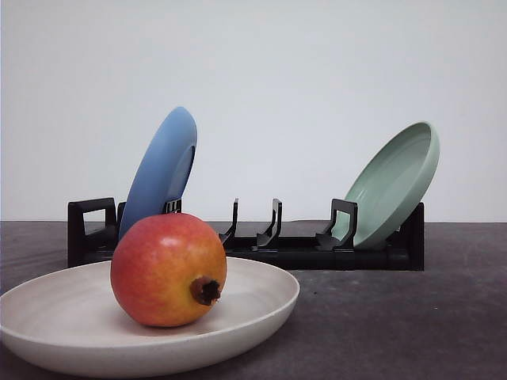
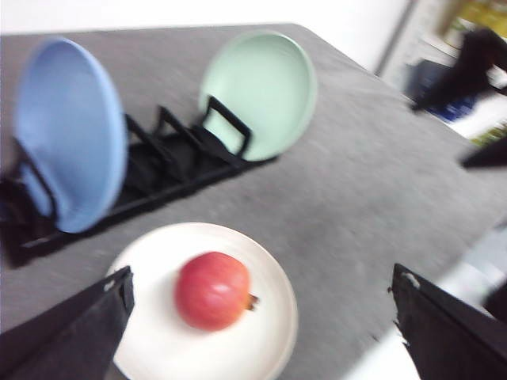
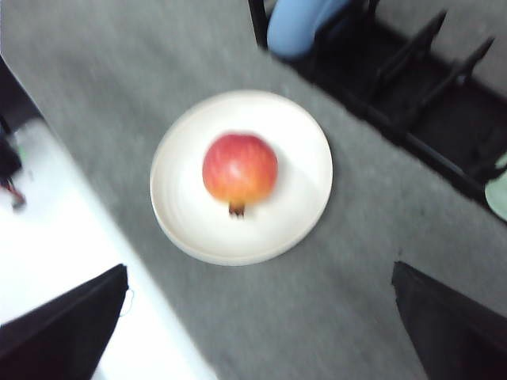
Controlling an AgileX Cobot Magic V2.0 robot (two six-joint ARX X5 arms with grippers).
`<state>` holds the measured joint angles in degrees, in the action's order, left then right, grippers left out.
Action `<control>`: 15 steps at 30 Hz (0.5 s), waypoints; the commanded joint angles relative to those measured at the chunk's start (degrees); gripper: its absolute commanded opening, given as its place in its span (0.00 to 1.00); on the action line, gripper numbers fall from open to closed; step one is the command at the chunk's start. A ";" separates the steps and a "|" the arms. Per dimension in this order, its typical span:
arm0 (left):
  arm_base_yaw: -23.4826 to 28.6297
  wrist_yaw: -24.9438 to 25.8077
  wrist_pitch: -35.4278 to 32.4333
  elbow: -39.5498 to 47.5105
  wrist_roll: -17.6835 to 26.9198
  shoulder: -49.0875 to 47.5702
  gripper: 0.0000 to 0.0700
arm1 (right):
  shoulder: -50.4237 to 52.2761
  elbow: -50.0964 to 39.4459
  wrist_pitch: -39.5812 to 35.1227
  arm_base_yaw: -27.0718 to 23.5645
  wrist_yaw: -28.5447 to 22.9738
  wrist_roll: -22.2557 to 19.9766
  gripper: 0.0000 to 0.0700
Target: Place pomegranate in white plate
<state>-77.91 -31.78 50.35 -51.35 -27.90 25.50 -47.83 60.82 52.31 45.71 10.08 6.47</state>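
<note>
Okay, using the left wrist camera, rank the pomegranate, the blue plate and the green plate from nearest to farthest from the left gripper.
1. The pomegranate, lying on the white plate just ahead of the open left gripper.
2. The blue plate, leaning at one end of the black rack.
3. The green plate, leaning at the rack's other end, farthest back.

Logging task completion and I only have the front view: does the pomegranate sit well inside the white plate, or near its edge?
Observer: The right wrist view from above shows the pomegranate near the middle of the white plate, bare plate all round it.
Operator: Are the grippers clear of it?
Observer: Yes. The left gripper is open, its fingers spread wide of the fruit and above the plate.
Operator: And the right?
Observer: The right gripper is open too, holding nothing.
</note>
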 commanded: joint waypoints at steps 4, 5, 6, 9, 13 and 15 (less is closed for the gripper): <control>-0.85 -5.59 -0.63 -0.44 0.87 0.31 0.90 | 15.45 -14.86 -15.10 0.57 -3.29 8.72 1.00; -0.85 -6.13 -0.61 -0.44 0.87 0.31 0.90 | 17.77 -16.90 -17.15 0.57 -4.69 9.14 1.00; -0.85 -6.41 -0.61 -0.44 0.87 0.31 0.90 | 19.87 -18.66 -18.81 0.57 -6.01 9.26 1.00; -0.85 -6.83 -0.61 -0.44 0.85 0.31 0.90 | 23.96 -22.00 -22.31 0.57 -8.08 9.19 1.00; -0.85 -6.95 -0.63 -0.44 0.85 0.31 0.90 | 25.11 -22.36 -23.17 0.57 -9.04 8.95 1.00; -0.85 -7.96 -0.61 -0.44 0.83 0.31 0.88 | 25.09 -22.36 -23.08 0.57 -9.04 8.97 0.92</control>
<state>-77.91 -39.17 50.35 -51.35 -27.68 25.50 -22.61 38.17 29.78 45.74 1.28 14.91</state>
